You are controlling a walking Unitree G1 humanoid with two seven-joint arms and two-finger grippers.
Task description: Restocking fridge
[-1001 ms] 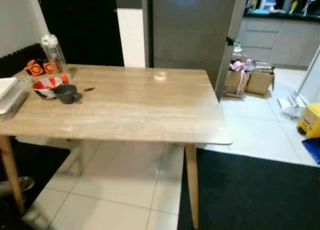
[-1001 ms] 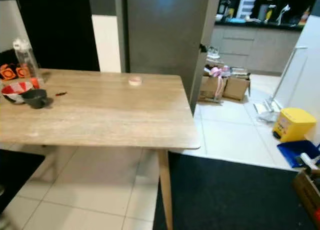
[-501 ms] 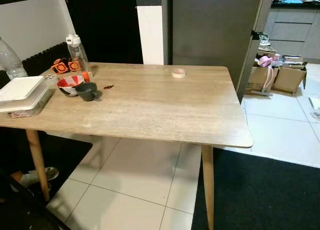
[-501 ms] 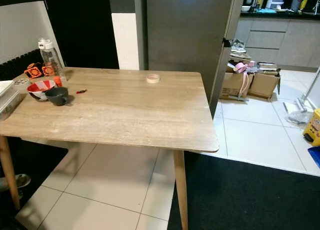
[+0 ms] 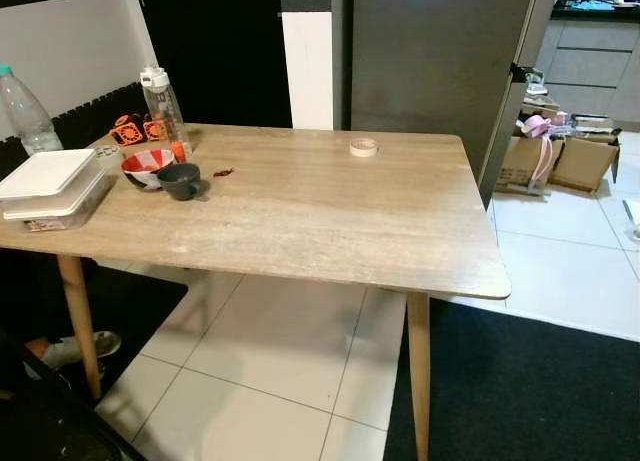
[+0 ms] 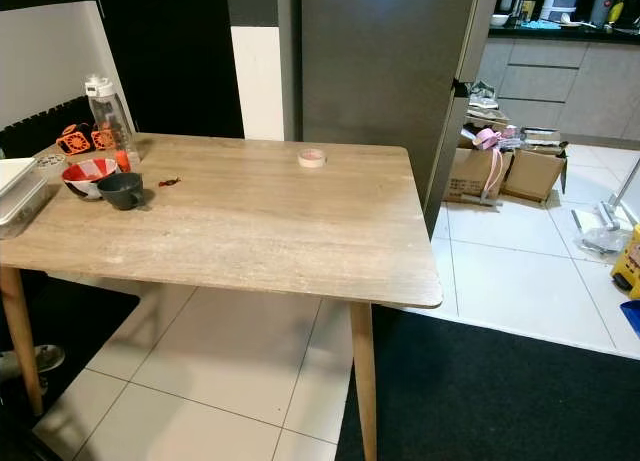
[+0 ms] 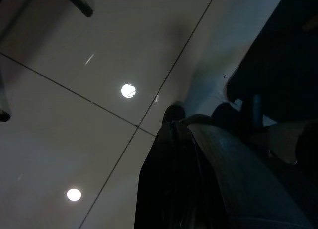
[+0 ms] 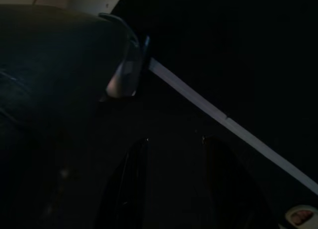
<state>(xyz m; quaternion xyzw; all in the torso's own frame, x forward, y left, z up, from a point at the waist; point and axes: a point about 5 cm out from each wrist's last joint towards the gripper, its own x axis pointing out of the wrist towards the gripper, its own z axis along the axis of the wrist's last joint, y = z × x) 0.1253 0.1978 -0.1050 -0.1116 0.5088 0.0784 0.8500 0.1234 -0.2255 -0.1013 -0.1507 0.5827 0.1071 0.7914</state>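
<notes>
A tall grey fridge (image 5: 430, 61) stands shut behind the far side of a wooden table (image 5: 330, 221). At the table's left end are a clear bottle with a white lid (image 5: 165, 106), a water bottle (image 5: 22, 109), a red and white bowl (image 5: 145, 166), a dark cup (image 5: 180, 181) and a lidded white container (image 5: 50, 186). A roll of tape (image 5: 363, 146) lies near the far edge. My left arm hangs idle beside a dark leg over pale floor tiles. In the dark right wrist view my right gripper (image 8: 176, 189) hangs open, its fingers (image 8: 129, 189) apart with nothing between them.
Cardboard boxes (image 5: 560, 156) sit on the tiles right of the fridge. A dark rug (image 5: 530, 391) covers the floor at the table's right. A person's foot (image 5: 70, 349) rests under the table's left end. A kitchen counter (image 6: 570, 41) lies far right.
The camera has swung left and moved a little closer, so the table sits further right in view and the container and water bottle have come in. Nothing on the table has moved.
</notes>
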